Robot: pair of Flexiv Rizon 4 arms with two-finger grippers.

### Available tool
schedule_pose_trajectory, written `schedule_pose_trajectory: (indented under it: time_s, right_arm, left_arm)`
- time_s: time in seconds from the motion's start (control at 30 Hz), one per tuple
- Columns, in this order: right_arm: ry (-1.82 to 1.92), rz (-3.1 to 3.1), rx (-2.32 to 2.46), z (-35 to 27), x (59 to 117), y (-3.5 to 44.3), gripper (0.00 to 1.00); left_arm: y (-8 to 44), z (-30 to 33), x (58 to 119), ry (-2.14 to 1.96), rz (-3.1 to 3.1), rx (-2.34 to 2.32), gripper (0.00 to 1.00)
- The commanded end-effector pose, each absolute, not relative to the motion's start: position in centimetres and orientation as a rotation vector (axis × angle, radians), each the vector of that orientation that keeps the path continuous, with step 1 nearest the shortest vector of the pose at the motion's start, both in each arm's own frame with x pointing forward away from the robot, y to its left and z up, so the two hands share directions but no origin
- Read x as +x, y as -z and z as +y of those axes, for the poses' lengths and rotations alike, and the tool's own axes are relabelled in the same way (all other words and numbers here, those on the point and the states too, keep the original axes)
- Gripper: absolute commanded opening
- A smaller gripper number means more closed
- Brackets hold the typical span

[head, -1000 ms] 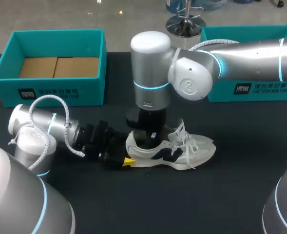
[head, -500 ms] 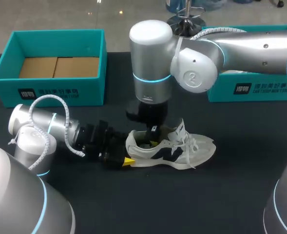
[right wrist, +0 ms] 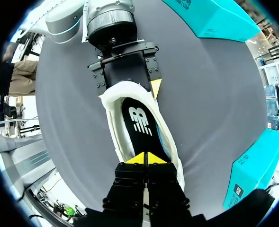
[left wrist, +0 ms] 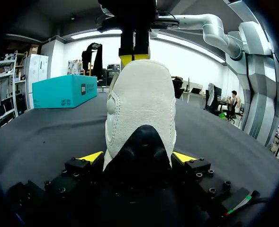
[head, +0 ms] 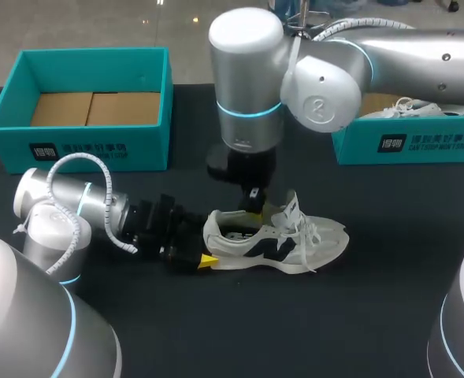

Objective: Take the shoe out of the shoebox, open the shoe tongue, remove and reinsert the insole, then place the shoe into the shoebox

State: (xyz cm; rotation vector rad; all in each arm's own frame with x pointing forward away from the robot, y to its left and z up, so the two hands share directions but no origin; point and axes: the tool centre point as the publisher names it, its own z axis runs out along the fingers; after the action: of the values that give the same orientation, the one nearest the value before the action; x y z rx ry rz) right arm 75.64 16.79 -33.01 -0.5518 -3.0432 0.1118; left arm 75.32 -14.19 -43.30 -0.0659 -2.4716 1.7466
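A white sneaker (head: 295, 240) with dark side marks lies on the black table, toe pointing right. Its heel (left wrist: 139, 109) sits between the yellow fingertips (left wrist: 91, 157) of my left gripper (head: 206, 247), which clasp it from both sides. Inside the shoe the black insole (right wrist: 140, 124) lies flat. My right gripper (head: 252, 206) hangs just above the shoe's opening, its yellow tips pressed together with nothing between them (right wrist: 146, 158). The tongue and laces (head: 298, 216) stand up ahead of the opening.
A teal shoebox (head: 82, 150) with a bare cardboard bottom stands at the back left. Another teal shoebox (head: 421, 146) at the back right holds a second white shoe (head: 409, 109). My right arm's big elbow (head: 295, 71) looms over the middle of the table.
My right gripper has risen out of the shoe's opening, and the arm has lifted, uncovering the shoe in the right box. The left gripper and the sneaker have stayed put.
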Motion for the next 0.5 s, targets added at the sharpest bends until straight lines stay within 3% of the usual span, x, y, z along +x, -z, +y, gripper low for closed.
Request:
schedule_pose_trajectory:
  time_s: [0.03, 0.5]
  right_arm:
    - [-0.098, -3.021, -0.544, 17.0, 76.1, 34.8, 0.00]
    - [-0.059, -2.974, -0.511, 17.3, 76.7, 38.9, 0.00]
  left_arm:
    - [43.6, -14.4, 75.3, -1.746, -2.473, -0.065, 0.00]
    - [43.6, -14.4, 75.3, -1.746, -2.473, -0.065, 0.00]
